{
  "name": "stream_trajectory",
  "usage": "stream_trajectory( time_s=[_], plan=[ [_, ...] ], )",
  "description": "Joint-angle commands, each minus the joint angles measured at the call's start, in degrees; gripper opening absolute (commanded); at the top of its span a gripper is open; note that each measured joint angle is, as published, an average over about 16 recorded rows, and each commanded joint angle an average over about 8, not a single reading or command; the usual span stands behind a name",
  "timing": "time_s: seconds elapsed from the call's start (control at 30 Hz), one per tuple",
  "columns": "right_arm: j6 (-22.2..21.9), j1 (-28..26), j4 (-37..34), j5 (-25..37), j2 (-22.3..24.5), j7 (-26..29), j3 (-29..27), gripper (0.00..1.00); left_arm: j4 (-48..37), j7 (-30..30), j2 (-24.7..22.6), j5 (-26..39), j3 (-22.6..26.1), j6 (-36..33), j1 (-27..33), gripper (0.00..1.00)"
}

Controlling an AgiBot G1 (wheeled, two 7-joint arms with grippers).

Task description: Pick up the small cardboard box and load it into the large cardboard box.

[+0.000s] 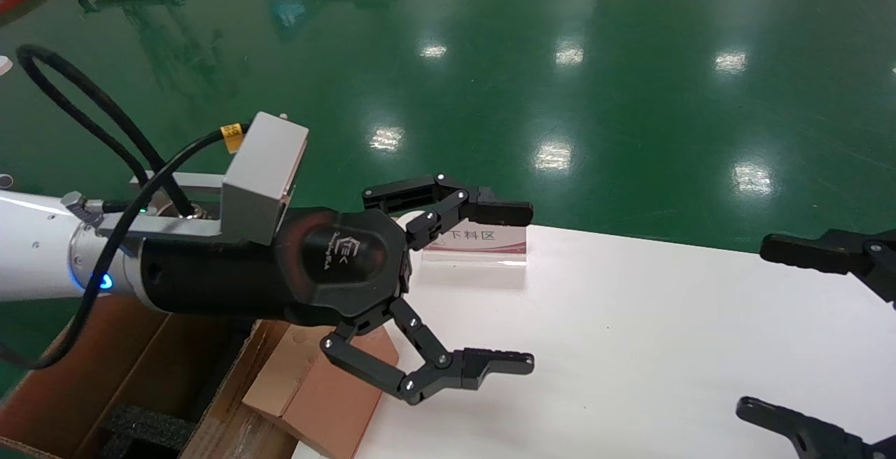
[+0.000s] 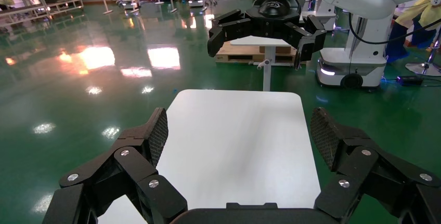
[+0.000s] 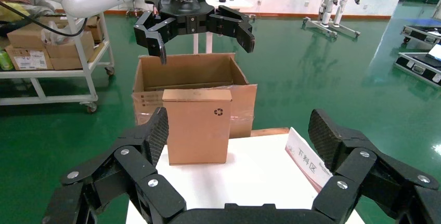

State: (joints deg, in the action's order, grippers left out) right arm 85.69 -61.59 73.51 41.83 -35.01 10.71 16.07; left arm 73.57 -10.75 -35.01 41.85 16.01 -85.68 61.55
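While left hand (image 1: pixel 521 287) hovers spread, small cardboard box (image 3: pixel 197 126) below it, untouched

Matt brown cardboard small cardboard box (image 3: pixel 197 126); taped, shiny large cardboard box (image 3: pixel 193 86); smooth white table (image 1: pixel 630 347); glossy green floor (image 1: pixel 560 95)

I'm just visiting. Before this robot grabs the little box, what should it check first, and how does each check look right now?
1. left gripper open: ok.
2. right gripper open: ok.
3. small cardboard box upright at the white table edge, ungripped: ok.
4. large cardboard box open on top: ok.
5. Room inside among the foam blocks: cannot tell.
6. Label stand apart from the small box: ok.
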Motion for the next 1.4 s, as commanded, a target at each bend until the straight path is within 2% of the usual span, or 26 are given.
stream_trajectory(
  time_s=[0.03,0.47,0.63,0.8,1.0,1.27,1.4],
  plan=[
    [0.0,0.0,0.0,0.0,0.0,0.0,0.0,1.0,0.0,0.0,0.0,0.0,0.0,0.0,0.0,1.0],
    [0.01,-0.01,-0.02,-0.01,0.0,-0.01,0.01,1.0,-0.12,-0.32,0.45,0.41,0.04,0.52,-0.33,1.0],
    [0.01,-0.03,-0.04,-0.02,0.0,-0.03,0.04,1.0,0.5,-3.76,1.81,3.23,1.43,1.48,0.57,1.0],
    [0.01,-0.04,-0.05,-0.03,0.01,-0.04,0.06,1.0,2.12,-11.22,3.72,9.74,4.52,2.97,3.81,1.0],
    [0.0,-0.04,-0.06,-0.05,0.02,-0.05,0.09,1.0,3.52,-22.42,4.33,21.19,9.61,2.82,10.87,1.0],
    [-0.01,-0.05,-0.06,-0.07,0.03,-0.07,0.12,1.0,3.97,-40.45,0.77,38.89,19.0,-3.07,24.95,1.0],
    [-0.02,-0.06,-0.06,-0.08,0.04,-0.08,0.14,1.0,3.99,-48.81,-1.13,44.1,24.93,-4.59,30.63,1.0]
  ],
)
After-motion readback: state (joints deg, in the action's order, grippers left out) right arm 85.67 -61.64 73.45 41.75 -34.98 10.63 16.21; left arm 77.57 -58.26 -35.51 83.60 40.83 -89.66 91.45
